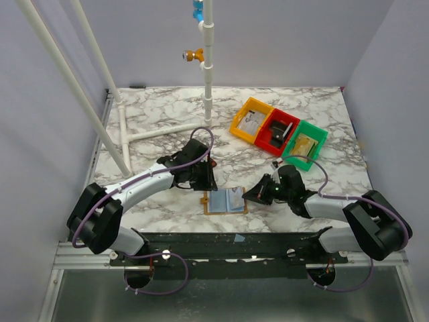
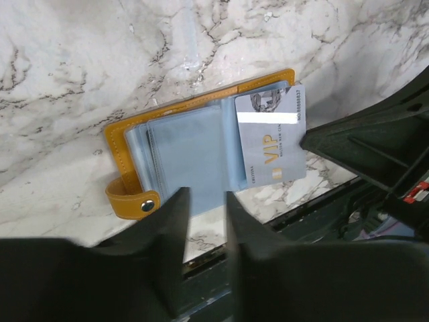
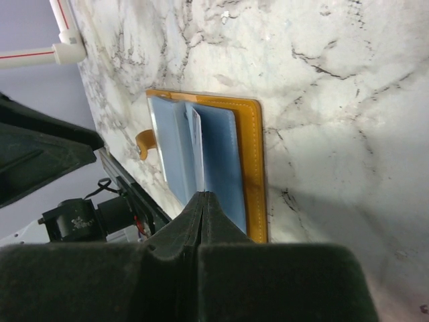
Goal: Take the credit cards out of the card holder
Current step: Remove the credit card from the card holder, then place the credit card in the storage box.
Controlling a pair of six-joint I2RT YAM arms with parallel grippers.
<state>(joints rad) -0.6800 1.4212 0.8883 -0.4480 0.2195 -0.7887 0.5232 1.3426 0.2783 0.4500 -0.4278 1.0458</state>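
The yellow card holder (image 1: 224, 201) lies open on the marble table near the front edge, with its blue plastic sleeves up. It also shows in the left wrist view (image 2: 188, 151) and the right wrist view (image 3: 251, 154). A grey VIP card (image 2: 271, 137) sticks partly out of a sleeve toward the right arm. My right gripper (image 3: 204, 196) is shut on that card's edge, and the card is seen edge-on (image 3: 196, 144). In the top view the right gripper (image 1: 258, 194) sits at the holder's right side. My left gripper (image 2: 206, 201) is open and empty over the holder's far edge; from above the left gripper (image 1: 204, 178) is just behind the holder.
A yellow bin (image 1: 249, 121), a red bin (image 1: 278, 132) and a green bin (image 1: 305, 144) with small items stand at the back right. A white pipe frame (image 1: 157, 132) stands at the back left. The table's front edge and black rail (image 1: 228, 241) run just in front of the holder.
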